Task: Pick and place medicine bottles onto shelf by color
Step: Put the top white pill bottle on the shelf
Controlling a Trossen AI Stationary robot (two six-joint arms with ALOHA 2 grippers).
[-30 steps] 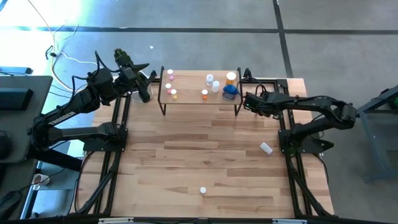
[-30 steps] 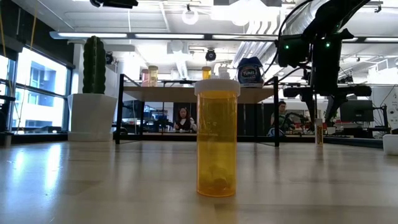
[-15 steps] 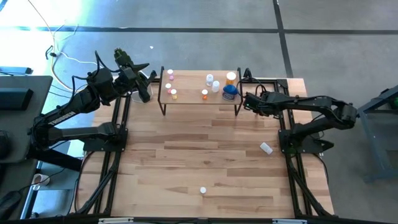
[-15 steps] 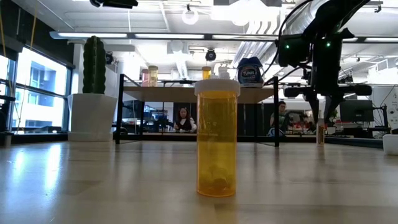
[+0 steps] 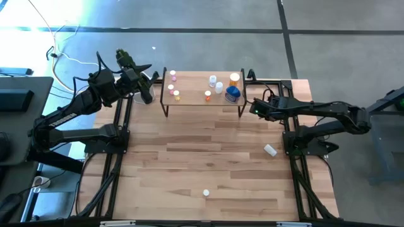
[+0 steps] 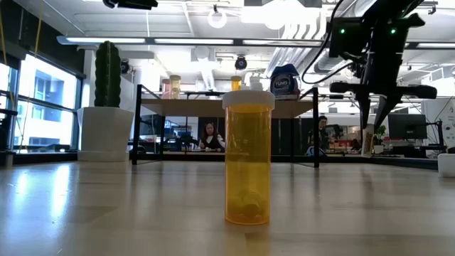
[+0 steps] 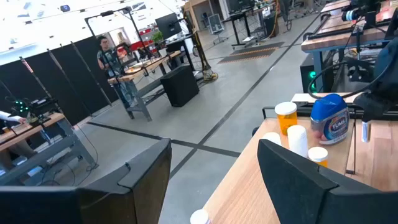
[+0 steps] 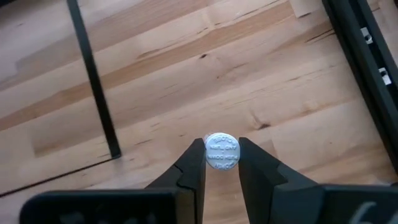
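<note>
A small white-capped bottle (image 8: 222, 151) sits pinched between the two fingers of the right gripper (image 8: 221, 163), raised just clear of the tabletop (image 5: 208, 151) beside the shelf's (image 5: 192, 94) right-hand legs. On the shelf stand pink bottles (image 5: 172, 76) at its left end and, toward its right end, an orange one (image 5: 235, 79) and the squat blue bottle (image 5: 233, 93). The left gripper (image 5: 144, 75) hangs with fingers spread and empty off the shelf's left end. Farther from the shelf, a clear bottle (image 5: 270, 150) lies on the table, and an amber bottle (image 6: 248, 156) stands at the near edge
</note>
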